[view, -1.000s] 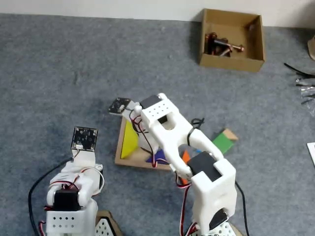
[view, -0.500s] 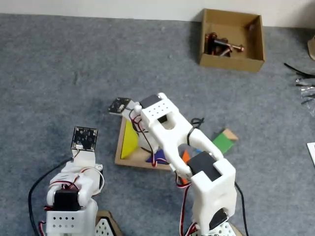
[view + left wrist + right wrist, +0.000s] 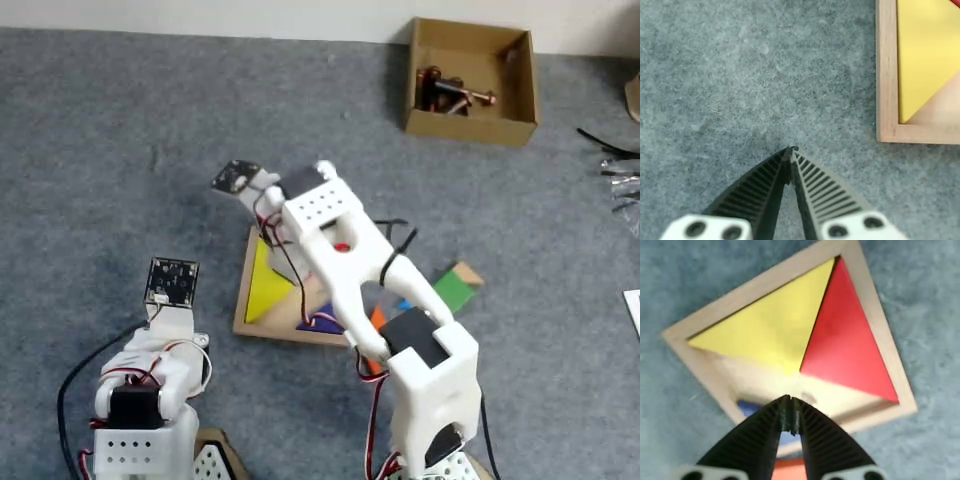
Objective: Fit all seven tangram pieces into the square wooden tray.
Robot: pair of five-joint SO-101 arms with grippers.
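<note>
**Tray holding 3 pieces, both grippers shut and empty**

A cardboard box [image 3: 468, 128] with copper-coloured metal parts is sitting at the far side of the grey carpet [image 3: 120, 120], well apart from the tray. Loose cables [image 3: 612, 165] are lying at the edge. A green piece [image 3: 457, 285] is lying on the carpet just beside the tray. In the high view the right arm [image 3: 345, 250] is stretching across the tray [image 3: 243, 300] and hiding most of it.

The tray is lying flat on the carpet between the 2 arms. A yellow triangle [image 3: 770, 325] and a red triangle [image 3: 845, 350] are sitting inside it, edge to edge, with bare wood showing beside them. A blue piece [image 3: 746, 407] and an orange piece [image 3: 790, 471] are peeking out behind the fingers; the blue one is inside the tray, the orange one outside it.

The right gripper [image 3: 790, 407] is hanging over the tray's bare part, its jaws pressed together on nothing. The left gripper [image 3: 790, 151] is pointing down at the carpet near a tray corner, jaws likewise together and empty.
</note>
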